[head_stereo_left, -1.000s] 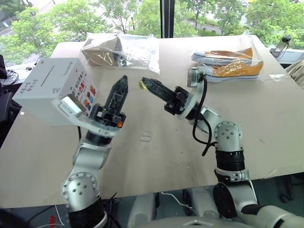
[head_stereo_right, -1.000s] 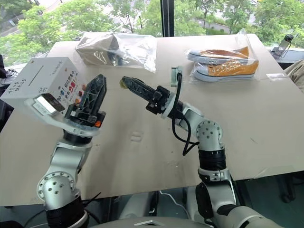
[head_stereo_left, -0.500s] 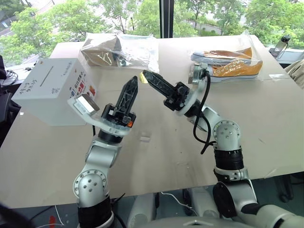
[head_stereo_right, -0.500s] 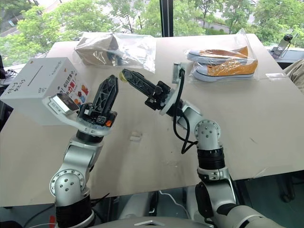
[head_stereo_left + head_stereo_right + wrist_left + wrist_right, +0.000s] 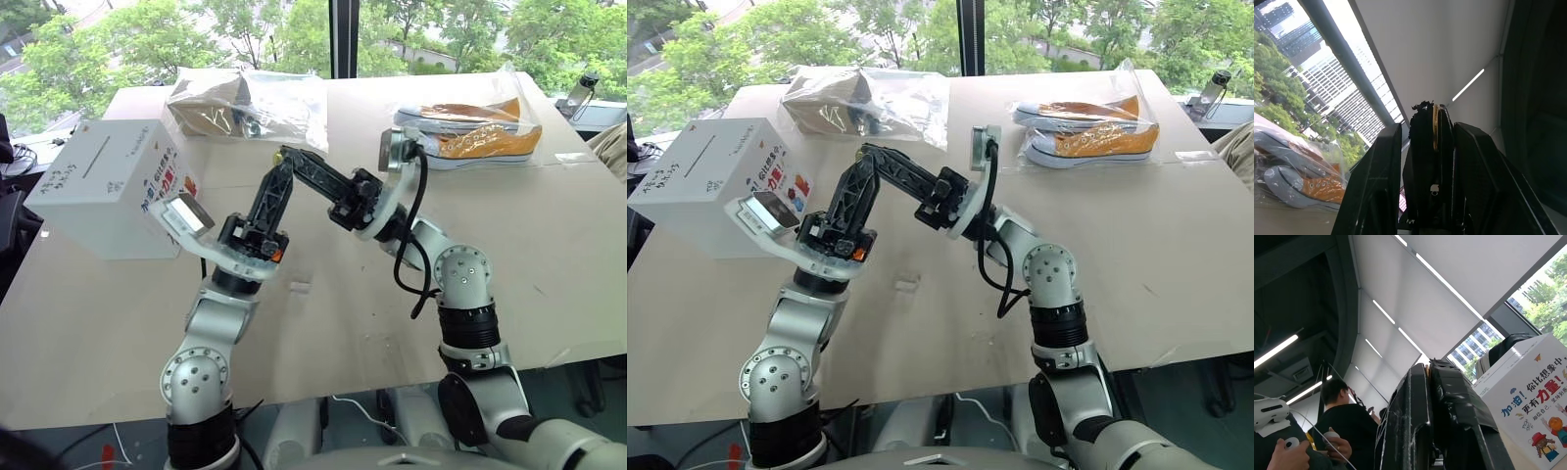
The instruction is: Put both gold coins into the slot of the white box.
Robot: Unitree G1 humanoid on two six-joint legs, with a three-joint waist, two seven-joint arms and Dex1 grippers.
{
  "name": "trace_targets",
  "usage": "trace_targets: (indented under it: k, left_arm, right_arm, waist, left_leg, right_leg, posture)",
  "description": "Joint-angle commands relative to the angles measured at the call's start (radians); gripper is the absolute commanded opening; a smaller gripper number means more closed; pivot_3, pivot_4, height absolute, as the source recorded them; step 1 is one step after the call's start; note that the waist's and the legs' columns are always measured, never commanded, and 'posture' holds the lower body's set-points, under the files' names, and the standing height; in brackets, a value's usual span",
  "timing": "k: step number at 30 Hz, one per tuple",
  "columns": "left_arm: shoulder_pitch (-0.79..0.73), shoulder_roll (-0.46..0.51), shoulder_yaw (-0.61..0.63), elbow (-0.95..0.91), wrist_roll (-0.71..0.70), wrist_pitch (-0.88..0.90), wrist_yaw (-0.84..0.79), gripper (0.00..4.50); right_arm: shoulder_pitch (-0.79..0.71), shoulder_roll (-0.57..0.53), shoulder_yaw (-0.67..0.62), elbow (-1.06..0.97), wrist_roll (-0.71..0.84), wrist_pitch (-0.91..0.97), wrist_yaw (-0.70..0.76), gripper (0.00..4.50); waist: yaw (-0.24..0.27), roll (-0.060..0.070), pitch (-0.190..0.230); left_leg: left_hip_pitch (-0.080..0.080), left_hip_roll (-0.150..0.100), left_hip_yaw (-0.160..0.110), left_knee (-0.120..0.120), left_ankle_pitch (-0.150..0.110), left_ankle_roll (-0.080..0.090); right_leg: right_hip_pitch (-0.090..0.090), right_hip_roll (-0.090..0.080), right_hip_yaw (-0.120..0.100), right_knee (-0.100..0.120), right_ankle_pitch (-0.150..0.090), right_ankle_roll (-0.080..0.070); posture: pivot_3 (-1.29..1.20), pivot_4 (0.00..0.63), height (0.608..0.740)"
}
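The white box stands at the table's left, its dark slot in the top face. Both arms are raised above the table's middle. My right gripper is shut on a gold coin, seen edge-on between its tips. My left gripper points upward and is open, its two fingers standing on either side of the right gripper's tip and the coin. In the left wrist view a narrow gap shows on each side. The right wrist view shows the box's cartoon side beyond the shut fingers.
A small clear holder lies on the table below the grippers. A clear bag of orange shoes lies at the back right and another clear bag at the back middle. A person holding controllers shows in the right wrist view.
The two grippers have come together: the left one swung right and the right one left, so the coin-bearing tip now sits between the left fingers.
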State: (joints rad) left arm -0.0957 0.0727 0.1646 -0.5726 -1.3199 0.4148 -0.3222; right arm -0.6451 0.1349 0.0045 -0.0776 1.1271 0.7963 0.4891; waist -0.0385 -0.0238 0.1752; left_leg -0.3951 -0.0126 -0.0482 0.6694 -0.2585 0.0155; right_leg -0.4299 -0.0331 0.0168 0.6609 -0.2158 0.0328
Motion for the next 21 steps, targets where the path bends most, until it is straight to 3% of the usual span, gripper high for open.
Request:
trace_targets:
  k: [1, 21]
  left_arm:
    - [-0.006, -0.002, -0.003, -0.022, -0.008, -0.022, -0.007, 1.7]
    - [0.008, -0.014, -0.021, -0.025, 0.005, -0.073, -0.032, 1.7]
  right_arm:
    - [-0.045, 0.051, -0.007, -0.034, 0.037, -0.013, -0.011, 0.0]
    - [-0.048, 0.053, -0.014, -0.018, 0.087, -0.028, -0.052, 0.0]
  waist:
    - [0.0, 0.0, 0.0]
    - [0.0, 0.0, 0.0]
  left_leg:
    - [0.0, 0.0, 0.0, 0.0, 0.0, 0.0]
    - [-0.001, 0.0, 0.0, 0.0, 0.0, 0.0]
  right_leg:
    - [0.0, 0.0, 0.0, 0.0, 0.0, 0.0]
    - [0.0, 0.0, 0.0, -0.001, 0.0, 0.0]
  posture:
    - [0.0, 0.15, 0.74]
    - [0.0, 0.15, 0.74]
